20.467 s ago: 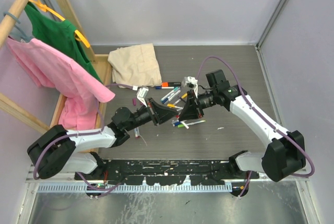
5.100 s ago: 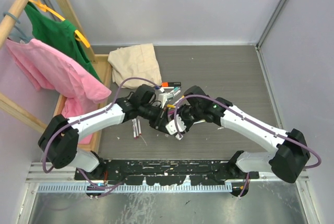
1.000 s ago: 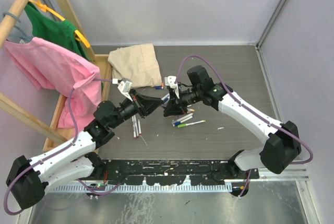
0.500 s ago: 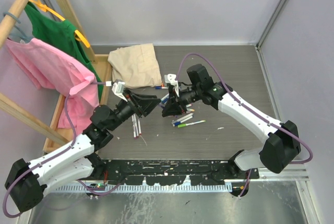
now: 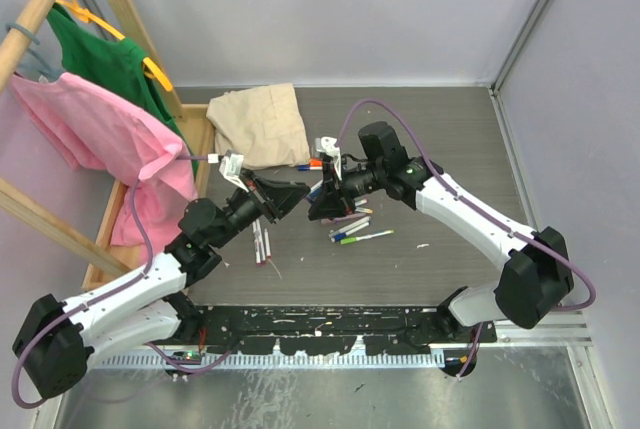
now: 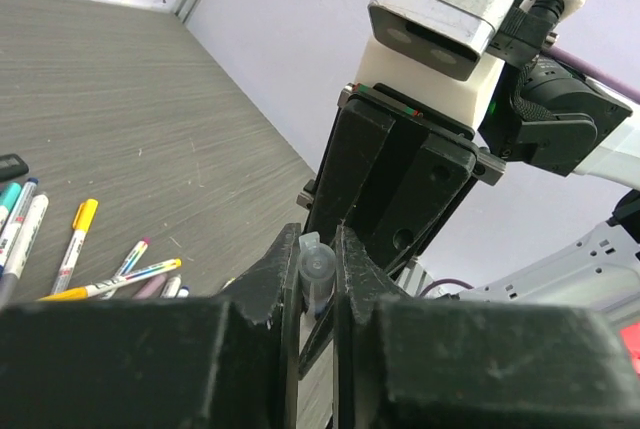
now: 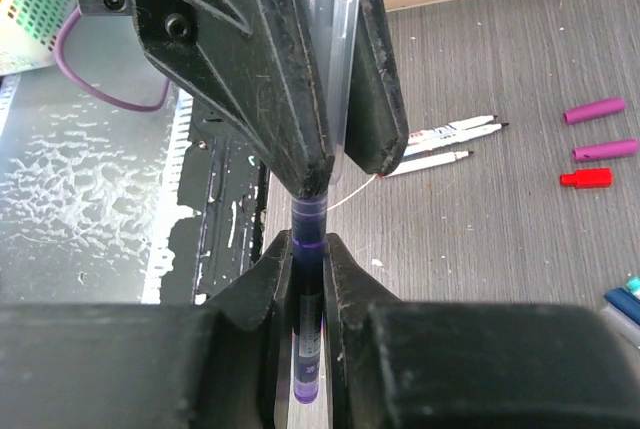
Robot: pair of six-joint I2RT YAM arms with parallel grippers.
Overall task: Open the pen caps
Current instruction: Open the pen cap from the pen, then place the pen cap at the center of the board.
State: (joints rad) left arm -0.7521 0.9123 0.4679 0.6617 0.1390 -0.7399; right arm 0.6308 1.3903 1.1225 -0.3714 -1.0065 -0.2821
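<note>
A wooden rack [image 5: 35, 4] stands at the left edge of the grey counter [image 5: 440, 129], with a green shirt [image 5: 112, 67] and a pink shirt [image 5: 95, 134] hanging from it. A crumpled beige cloth [image 5: 258, 124] lies near it, an orange-capped black marker [image 5: 314, 162] just beside it

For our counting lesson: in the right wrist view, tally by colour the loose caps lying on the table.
purple caps: 2
red cap: 1
Total: 3
</note>
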